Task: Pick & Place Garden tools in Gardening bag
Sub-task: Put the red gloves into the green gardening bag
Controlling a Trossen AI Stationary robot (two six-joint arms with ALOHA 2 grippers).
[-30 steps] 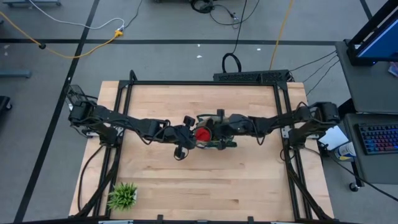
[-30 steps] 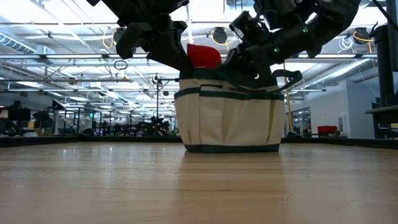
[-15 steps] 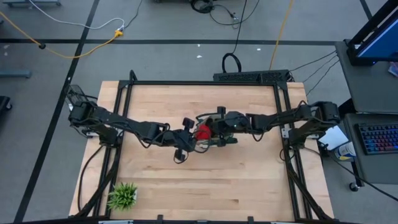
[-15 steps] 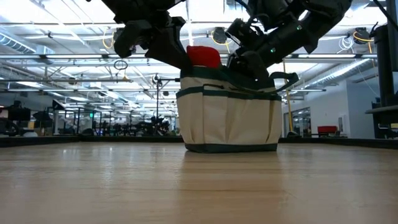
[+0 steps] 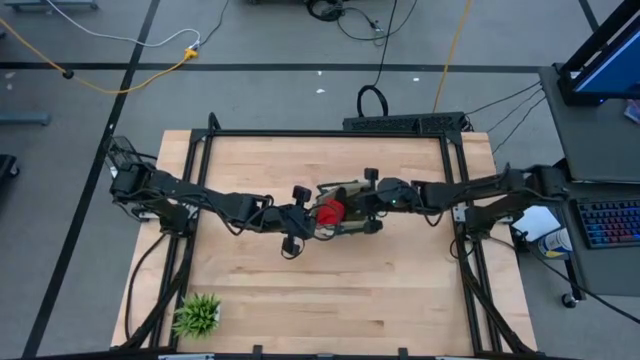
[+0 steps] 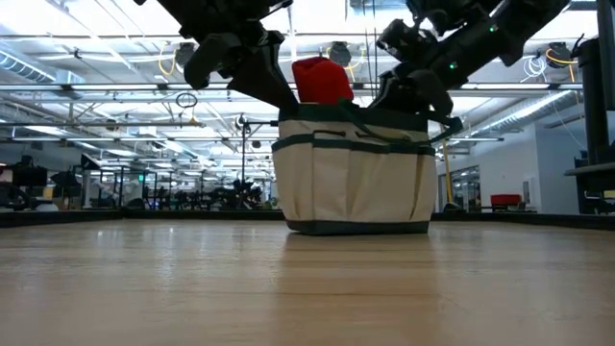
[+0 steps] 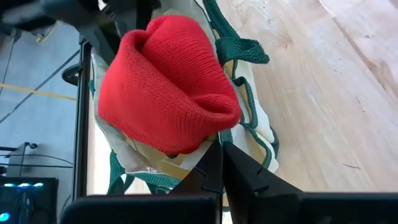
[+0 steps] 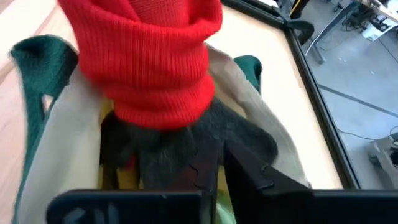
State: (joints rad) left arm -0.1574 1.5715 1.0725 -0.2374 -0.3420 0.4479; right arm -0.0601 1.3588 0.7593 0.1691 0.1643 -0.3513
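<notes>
The cream gardening bag (image 6: 351, 183) with dark green trim stands upright on its base at the table's middle (image 5: 340, 190). A glove with a red knit cuff (image 6: 322, 79) and a black hand part sticks up out of the bag's open top (image 7: 165, 87). My left gripper (image 6: 283, 96) is shut at the bag's left rim. My right gripper (image 6: 384, 96) reaches in over the bag's right rim. Its fingers are nearly together at the glove's black part (image 8: 186, 140). Something yellow (image 8: 115, 180) lies deeper in the bag. My left gripper pinches the bag's cream top rim (image 7: 186, 158) on its left side between its two fingers. It comes slanting down from the table's left. The bag stays on its base. My right gripper has its fingertips on the glove's black part (image 8: 208, 134), below the red cuff. It comes slanting down from the table's right. The black cloth hides how much lies between the fingers. The cuff stands up above the rim.
A small potted green plant (image 5: 197, 314) stands at the table's near left corner. The bag's green loop handles (image 7: 242, 50) hang off its rim. Bare wood lies on all sides of the bag, inside the black frame (image 5: 210, 135).
My right gripper has drawn back toward the table's right edge and risen. The glove's red cuff now stands higher above the bag's rim and has shifted a little to the right. The bag has stayed where it was.
</notes>
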